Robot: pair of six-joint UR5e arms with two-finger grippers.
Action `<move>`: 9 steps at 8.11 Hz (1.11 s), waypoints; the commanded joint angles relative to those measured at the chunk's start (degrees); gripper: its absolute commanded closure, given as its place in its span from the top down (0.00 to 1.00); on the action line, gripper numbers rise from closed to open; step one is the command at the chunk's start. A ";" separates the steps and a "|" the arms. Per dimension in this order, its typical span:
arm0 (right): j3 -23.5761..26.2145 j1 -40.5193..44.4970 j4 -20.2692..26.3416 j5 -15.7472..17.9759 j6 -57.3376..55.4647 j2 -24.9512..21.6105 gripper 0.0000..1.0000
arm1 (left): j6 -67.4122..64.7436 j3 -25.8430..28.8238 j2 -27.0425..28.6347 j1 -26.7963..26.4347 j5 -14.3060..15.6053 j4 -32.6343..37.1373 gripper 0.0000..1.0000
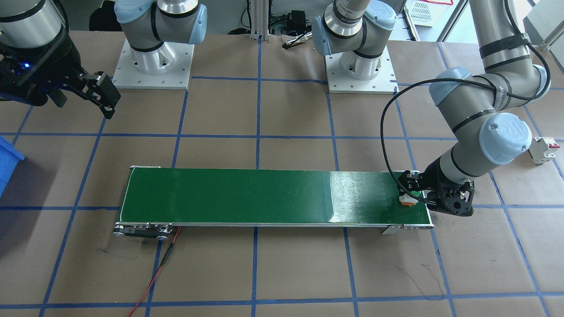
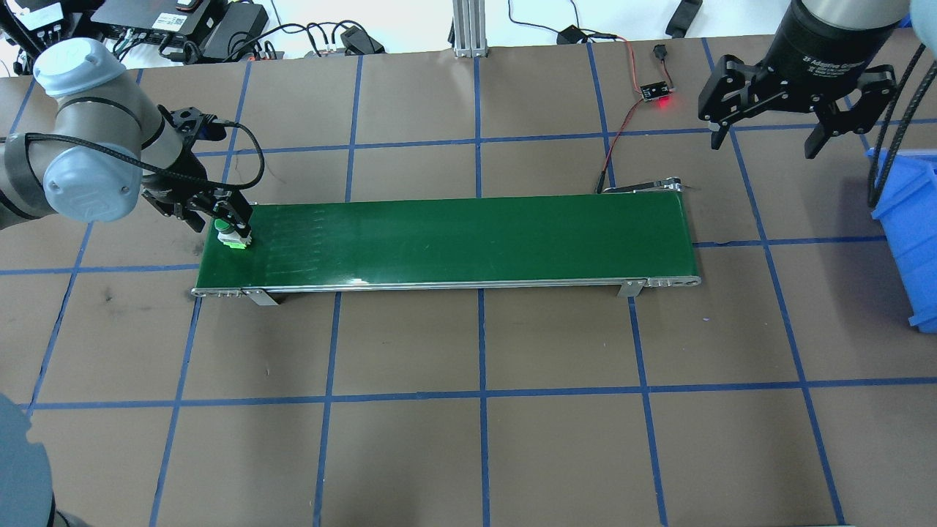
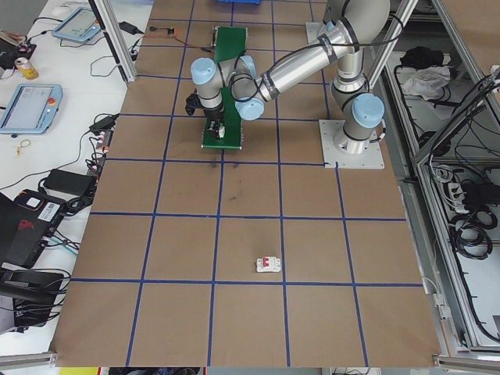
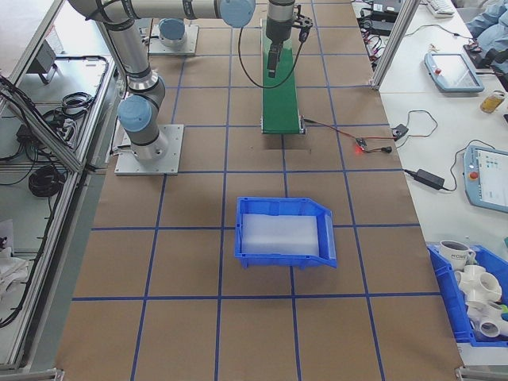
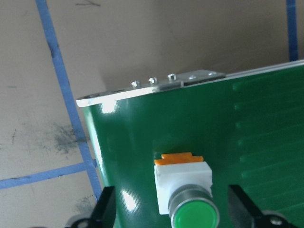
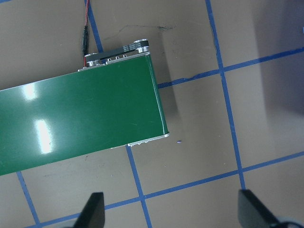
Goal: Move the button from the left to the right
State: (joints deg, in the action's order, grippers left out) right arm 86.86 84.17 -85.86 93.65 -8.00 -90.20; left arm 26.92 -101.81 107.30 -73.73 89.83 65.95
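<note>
The button (image 5: 183,185), with its green cap, white body and orange base, lies on the green conveyor belt (image 2: 468,234) at its left end. It also shows as the button (image 2: 230,236) from overhead and the button (image 1: 407,200) from the front. My left gripper (image 5: 173,211) is open and low over the belt. Its fingers (image 5: 107,209) straddle the button with a gap on each side. My right gripper (image 2: 765,143) is open and holds nothing. It hangs above the table beyond the belt's right end (image 6: 142,95).
A blue bin (image 2: 908,219) stands on the table to the right of the belt. A white circuit breaker (image 1: 544,149) lies on the paper out past the left arm. A small board with a red light (image 2: 655,91) and its red cable lie behind the belt's right end.
</note>
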 commanded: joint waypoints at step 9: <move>-0.03 -0.23 -0.71 -1.18 0.26 1.08 1.00 | -17.08 8.83 -14.92 -4.49 0.96 20.19 1.00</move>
State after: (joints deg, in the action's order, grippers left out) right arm 86.77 83.97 -86.50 92.72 -8.05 -89.17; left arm 11.22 -94.17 93.48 -78.25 90.85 85.40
